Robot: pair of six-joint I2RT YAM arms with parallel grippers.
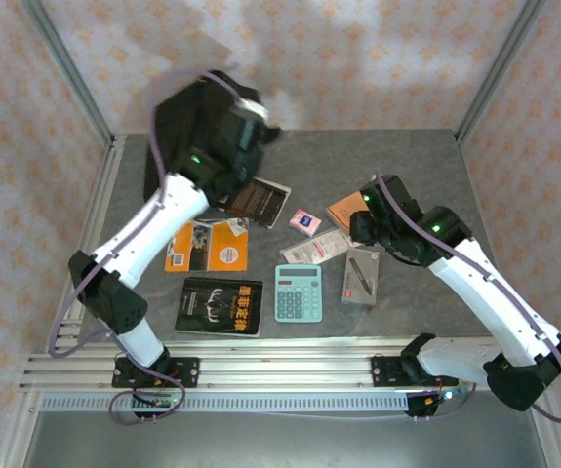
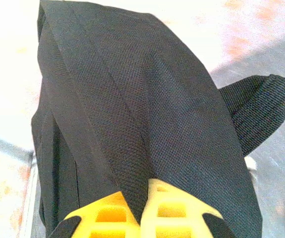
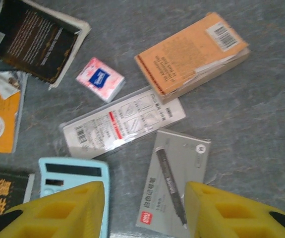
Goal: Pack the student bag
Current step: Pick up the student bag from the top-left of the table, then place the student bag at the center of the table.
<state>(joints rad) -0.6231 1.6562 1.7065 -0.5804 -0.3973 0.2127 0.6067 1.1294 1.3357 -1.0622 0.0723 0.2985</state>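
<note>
Near edge of counter (image 1: 309, 156): black book (image 1: 220, 306), calculator (image 1: 298, 292), pen box (image 1: 360, 276), all flat and loose.

Right jaws apart, empty, hanging over brown box. Likely lining up a pick (which item, cannot tell).

Mid-counter: orange booklet (image 1: 207, 246), tissue pack (image 1: 305, 222), brown box (image 1: 343, 213), none packed.

Far left corner: bag (image 1: 178, 122). Left jaws clamped together on pinch of its fabric, probably to raise it and open mouth for loading.

Packing barely begun.
</note>
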